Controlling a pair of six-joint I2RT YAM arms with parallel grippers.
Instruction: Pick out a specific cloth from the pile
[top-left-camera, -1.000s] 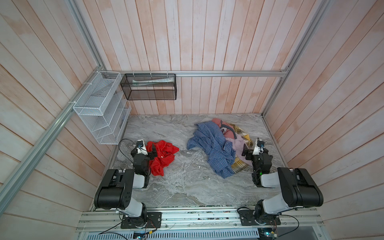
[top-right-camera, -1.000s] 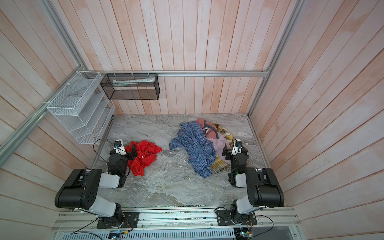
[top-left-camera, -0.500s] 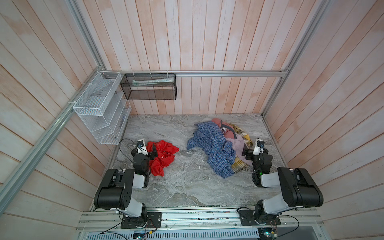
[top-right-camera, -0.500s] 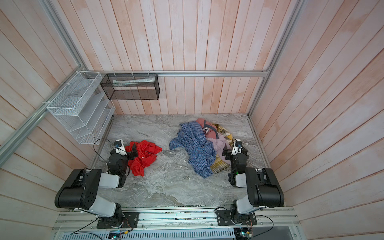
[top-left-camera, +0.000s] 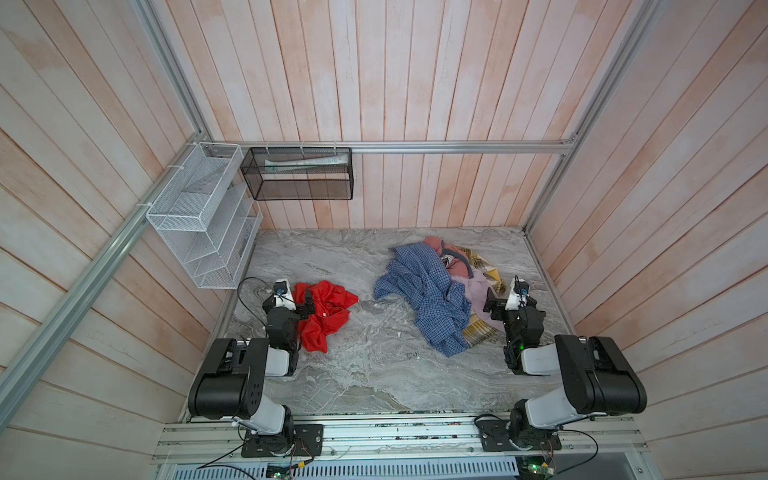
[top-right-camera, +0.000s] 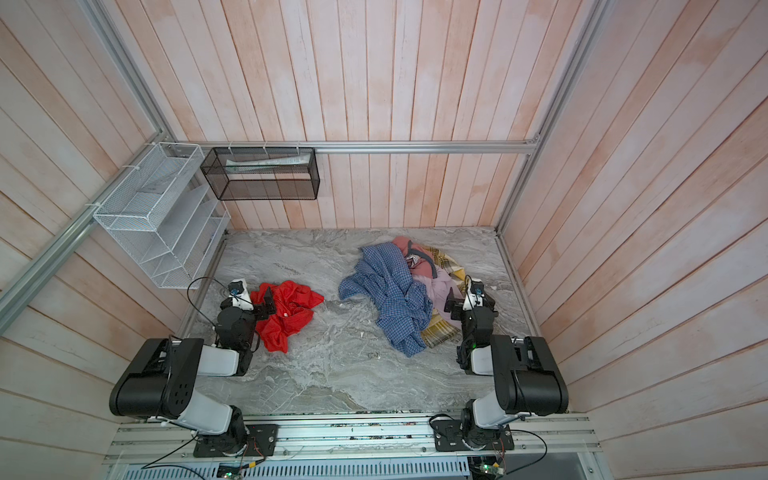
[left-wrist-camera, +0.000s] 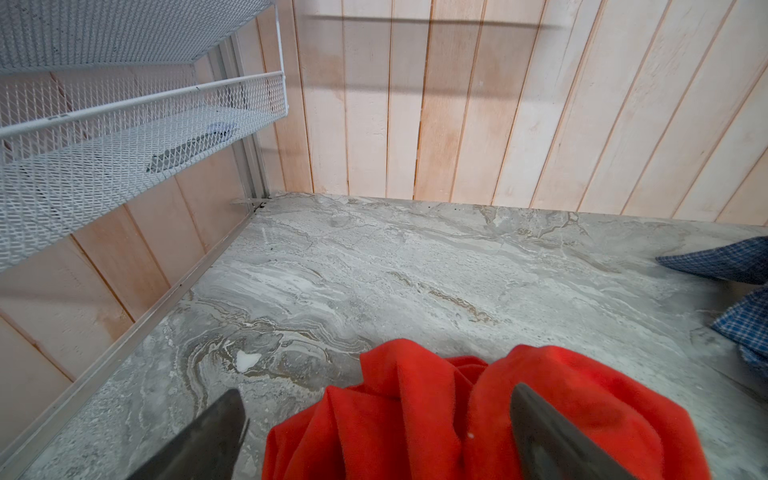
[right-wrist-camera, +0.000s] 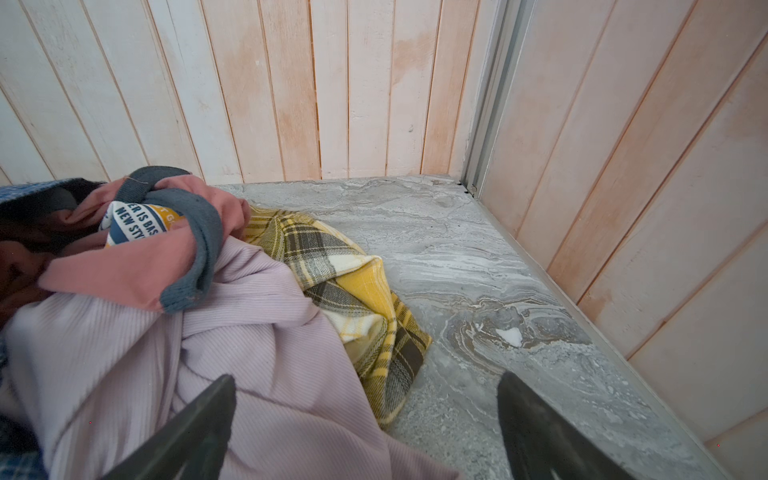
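The cloth (top-left-camera: 328, 311) (top-right-camera: 291, 311), plain red-orange and crumpled, lies on the marble floor at the left, apart from the pile. My left gripper (top-left-camera: 306, 302) (top-right-camera: 268, 301) stands open over its left edge. In the left wrist view the cloth (left-wrist-camera: 436, 415) bulges between the spread fingers (left-wrist-camera: 224, 419) of the left gripper (left-wrist-camera: 376, 392), ungripped. The pile (top-left-camera: 432, 299) (top-right-camera: 395, 299) has the blue checked shirt on top. Salmon, mauve (right-wrist-camera: 249, 353) and yellow plaid (right-wrist-camera: 365, 299) pieces lie under and beside it. My right gripper (top-left-camera: 492, 305) (top-right-camera: 451, 305) (right-wrist-camera: 365, 378) hangs open at the pile's right edge, over mauve fabric and bare floor.
A white wire rack (top-left-camera: 203, 232) hangs on the left wall above the left arm. A black mesh basket (top-left-camera: 299, 174) hangs on the back wall. Wooden walls close in the marble floor (top-left-camera: 374, 353) on three sides; the right wall is close to the right gripper.
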